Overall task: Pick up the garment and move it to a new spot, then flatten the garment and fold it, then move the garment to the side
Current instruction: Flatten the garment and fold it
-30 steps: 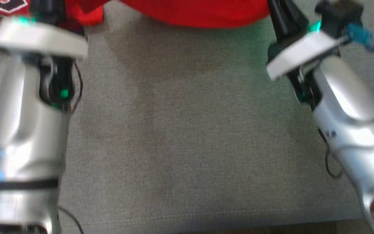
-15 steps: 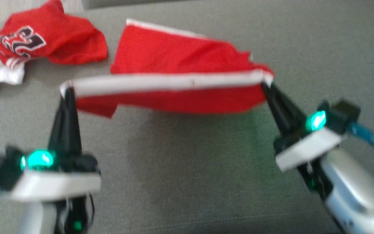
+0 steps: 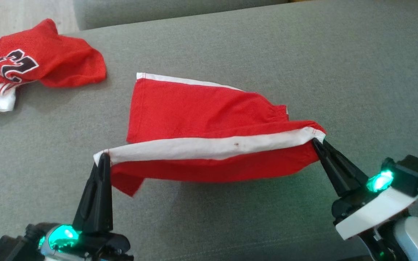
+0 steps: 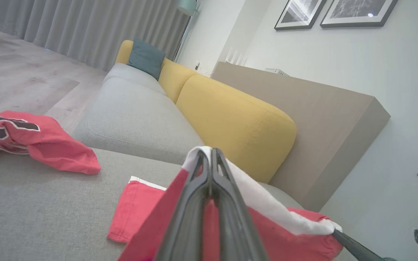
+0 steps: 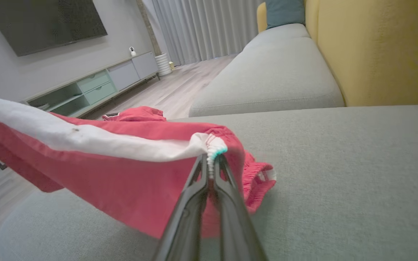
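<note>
In the head view, the left gripper point(image 3: 103, 158) and the right gripper point(image 3: 316, 142) each pinch one end of the white-banded edge of the red shorts point(image 3: 201, 108). Both pairs of fingers are closed flat on the cloth. That edge hangs stretched between them above the grey seat cushion point(image 3: 321, 61). The far part of the shorts lies on the middle of the cushion, and a loose flap droops beside the left gripper. A crumpled red jersey point(image 3: 45, 59) with a dark number sits well apart, at the cushion's far left corner.

In the left wrist view, the fingers meet with no gap and white fabric wraps over their tips. The shorts slope down to the cushion, and a yellow backrest point(image 4: 238, 116) stands beyond.

In the right wrist view, the fingers are pressed together on the gathered corner of the white band. Red cloth sags below it and bunches on the cushion behind.

As I judge it, the pick-up is done and the carry to a new spot is under way. The shorts are not yet spread flat, and the folding and the final move to the side remain.
</note>
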Motion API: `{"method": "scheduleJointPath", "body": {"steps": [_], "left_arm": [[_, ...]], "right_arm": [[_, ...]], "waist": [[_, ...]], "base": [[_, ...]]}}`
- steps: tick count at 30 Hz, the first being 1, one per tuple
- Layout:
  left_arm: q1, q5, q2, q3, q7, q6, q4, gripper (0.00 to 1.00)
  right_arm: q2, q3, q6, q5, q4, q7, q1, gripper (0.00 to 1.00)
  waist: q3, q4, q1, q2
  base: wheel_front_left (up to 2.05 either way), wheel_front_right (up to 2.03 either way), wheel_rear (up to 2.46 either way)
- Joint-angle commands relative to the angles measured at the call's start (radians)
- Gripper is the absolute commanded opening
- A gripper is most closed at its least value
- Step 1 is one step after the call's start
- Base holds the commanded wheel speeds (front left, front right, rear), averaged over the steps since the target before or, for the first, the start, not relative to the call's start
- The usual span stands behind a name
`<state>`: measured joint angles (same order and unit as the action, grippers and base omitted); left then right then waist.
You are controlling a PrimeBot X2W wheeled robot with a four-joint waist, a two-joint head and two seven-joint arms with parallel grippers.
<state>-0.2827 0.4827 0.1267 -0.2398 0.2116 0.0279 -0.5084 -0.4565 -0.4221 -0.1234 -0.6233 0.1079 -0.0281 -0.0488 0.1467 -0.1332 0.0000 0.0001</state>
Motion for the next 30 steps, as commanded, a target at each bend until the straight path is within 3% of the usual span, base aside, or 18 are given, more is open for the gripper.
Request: {"method": "scheduleJointPath", "body": {"steps": [1, 13, 23, 30], "left_arm": [[0.037, 0.009, 0.002, 0.04, -0.002, 0.007, -0.018, 0.0], [0.332, 0.02, 0.06, 0.078, -0.015, -0.064, 0.374, 0.0], [0.61, -0.02, 0.101, 0.074, -0.009, -0.096, 0.634, 0.0], [0.772, -0.042, 0.1, 0.05, 0.005, -0.112, 0.8, 0.0]], "right_arm": [[0.0, 0.001, -0.007, 0.008, 0.036, 0.007, -0.009, 0.0], [0.13, -0.043, -0.007, 0.026, -0.142, -0.005, -0.113, 0.0], [0.226, -0.035, -0.007, 0.056, -0.263, -0.07, -0.232, 0.0], [0.263, -0.035, -0.007, 0.073, -0.324, -0.116, -0.297, 0.0]], "waist": [[0.007, -0.005, 0.0, -0.0001], [0.087, -0.018, 0.0, -0.0001], [0.199, -0.061, 0.0, -0.0001], [0.271, -0.076, 0.0, -0.0001]], "base": [[0.0, 0.0, 0.0], [0.0, 0.0, 0.0], [0.0, 0.0, 0.0], [0.0, 0.0, 0.0]]}}
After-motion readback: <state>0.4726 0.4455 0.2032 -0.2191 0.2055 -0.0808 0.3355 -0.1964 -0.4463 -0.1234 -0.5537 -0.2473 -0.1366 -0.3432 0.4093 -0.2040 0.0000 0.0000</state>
